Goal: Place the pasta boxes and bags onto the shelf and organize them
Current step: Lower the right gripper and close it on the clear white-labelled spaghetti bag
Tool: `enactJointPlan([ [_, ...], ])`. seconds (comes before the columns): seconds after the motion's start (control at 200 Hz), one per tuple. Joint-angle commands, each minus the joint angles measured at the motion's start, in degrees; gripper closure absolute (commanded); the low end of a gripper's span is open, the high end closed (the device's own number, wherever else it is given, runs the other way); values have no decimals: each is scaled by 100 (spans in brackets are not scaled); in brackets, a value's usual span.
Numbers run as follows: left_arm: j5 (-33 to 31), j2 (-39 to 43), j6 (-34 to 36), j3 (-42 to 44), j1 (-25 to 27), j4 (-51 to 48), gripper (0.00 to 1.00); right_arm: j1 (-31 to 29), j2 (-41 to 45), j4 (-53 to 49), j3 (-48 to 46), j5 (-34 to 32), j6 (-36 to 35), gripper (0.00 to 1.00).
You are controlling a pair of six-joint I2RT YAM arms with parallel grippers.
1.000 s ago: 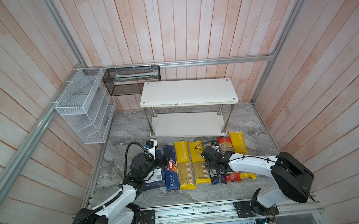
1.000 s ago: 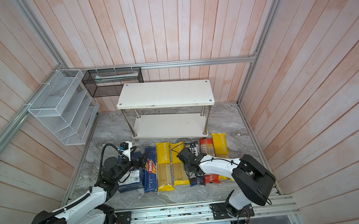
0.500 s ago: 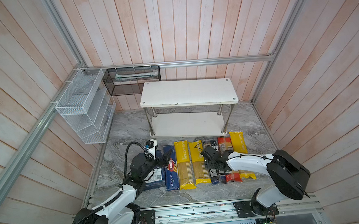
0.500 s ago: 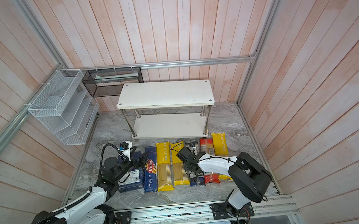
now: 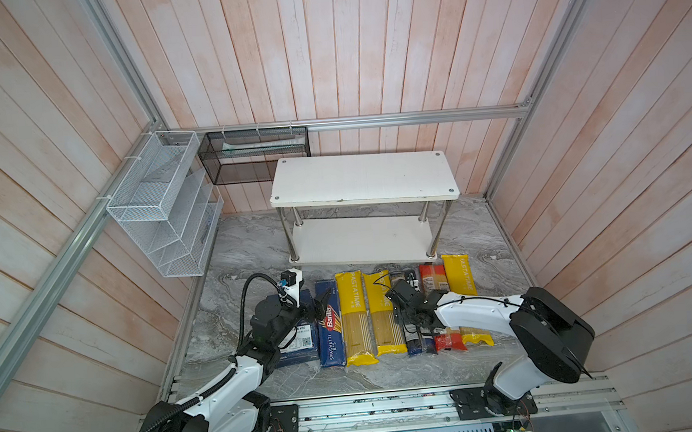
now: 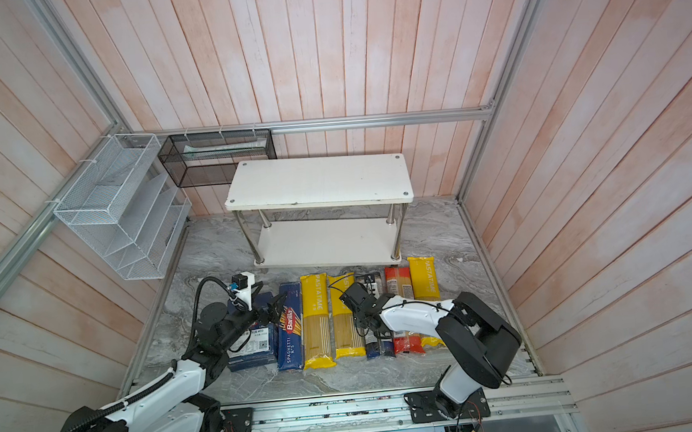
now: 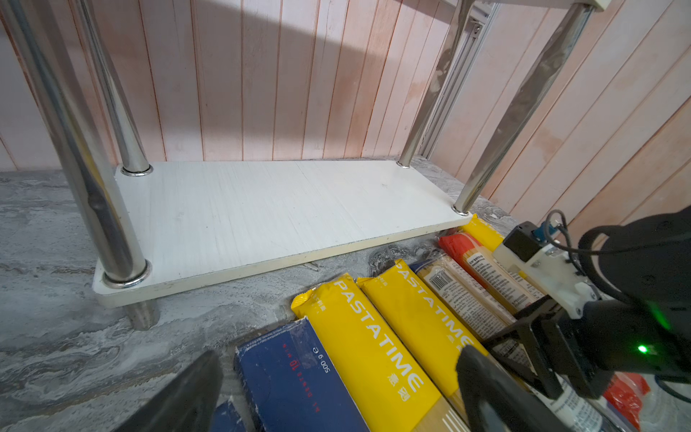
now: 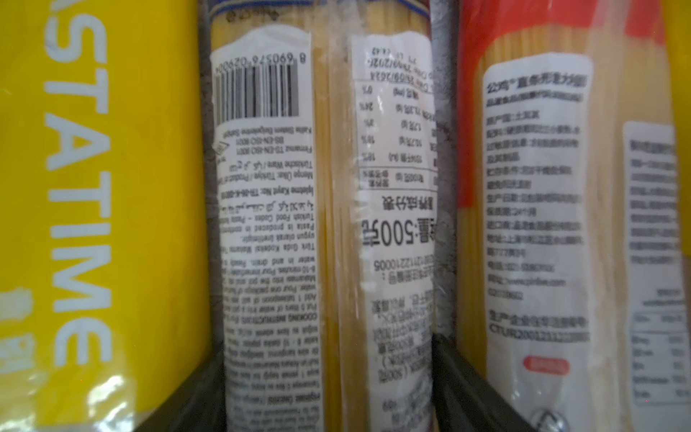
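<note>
At the lower left of both top views your left arm [image 5: 238, 370] is reaching over the wide Barilla box [image 5: 305, 349] and the narrow Barilla box [image 5: 330, 330]. Its jaws are standing wide apart and holding nothing, spread, I judge, to take a box across its short side. Moving right, the first PASTATIME bag [image 5: 355, 316] and the second PASTATIME bag [image 5: 382, 318] are lying flat on the surface [image 5: 255, 256], side by side. Their long ends are pointing up the frame toward the shelf [image 5: 362, 178], probably so each can go lengthwise onto a board. At lower centre your right arm [image 5: 476, 310] is bearing down on the dark-blue-ended bag [image 8: 321, 224]. In the right wrist view its jaws are sitting one on each flank, pushed into the thin gaps beside the yellow neighbour and the red-ended bag [image 8: 538, 187]. You cannot tell here whether they are pressing the bag or only bracketing it, and the bag is lying on the surface. They are crossing its narrow width, likely the only span that fits. Furthest right, the third PASTATIME bag [image 5: 461, 275] is lying just beside the red-ended one. Both white boards, at upper centre, are carrying nothing.
</note>
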State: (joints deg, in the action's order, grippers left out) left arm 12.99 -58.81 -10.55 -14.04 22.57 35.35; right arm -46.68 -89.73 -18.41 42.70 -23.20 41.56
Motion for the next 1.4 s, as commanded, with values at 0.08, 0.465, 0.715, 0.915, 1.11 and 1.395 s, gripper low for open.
enactJointPlan([
  [0.08,-44,-15,45,8,21,2,0,20,-287,-75,-69,406,-131,33],
  [0.465,-21,0,43,2,24,-8,0,18,68,73,-238,405,-60,48],
  [0.715,-27,-26,39,-11,20,-32,0,25,398,255,-443,417,-10,51],
  [0.915,-41,-9,44,-9,27,-46,0,28,712,367,-571,322,-3,56],
  [1.11,-34,1,41,-15,28,-53,0,27,876,454,-711,298,19,62],
  [1.395,-37,10,35,-2,25,-52,0,32,1192,523,-817,298,10,75],
])
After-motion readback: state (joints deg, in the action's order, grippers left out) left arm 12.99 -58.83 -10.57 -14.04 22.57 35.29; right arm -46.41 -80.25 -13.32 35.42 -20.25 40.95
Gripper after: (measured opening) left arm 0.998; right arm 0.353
